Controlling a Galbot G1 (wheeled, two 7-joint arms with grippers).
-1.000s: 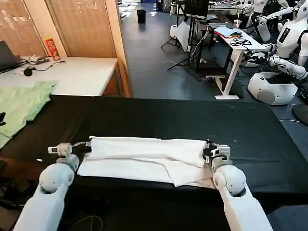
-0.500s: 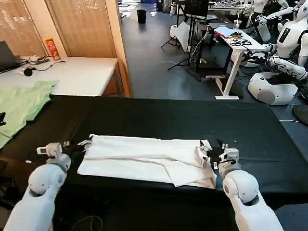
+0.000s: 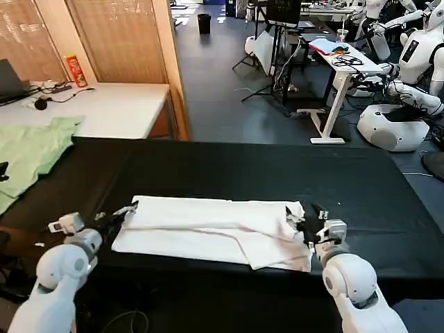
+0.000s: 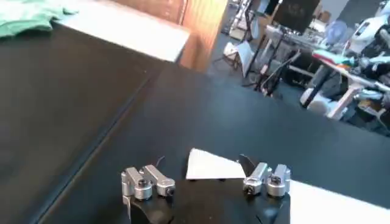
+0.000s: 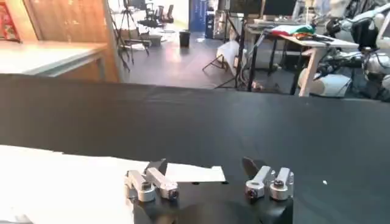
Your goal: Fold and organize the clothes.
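Note:
The clothes, a white T-shirt (image 3: 208, 220) folded into a long strip, lie across the near part of the black table (image 3: 243, 166). My left gripper (image 3: 116, 214) sits at the shirt's left end, open. In the left wrist view a white corner of the shirt (image 4: 210, 165) lies on the table between the spread fingers of the left gripper (image 4: 204, 175). My right gripper (image 3: 309, 220) is at the shirt's right end, also open. In the right wrist view the shirt (image 5: 73, 182) reaches in between the spread fingers of the right gripper (image 5: 204, 175). No print shows on the shirt.
A light green garment (image 3: 31, 152) hangs over the table's far left corner. Behind it stands a white table (image 3: 104, 107) with a red can (image 3: 75, 69). Beyond the black table's far edge is open floor, with a white desk (image 3: 340, 62) and other robots (image 3: 402, 104).
Both arms have drawn back toward me, the left one also leftward. The grippers' fingers still reach over the shirt's two ends. The shirt's right end has settled slightly.

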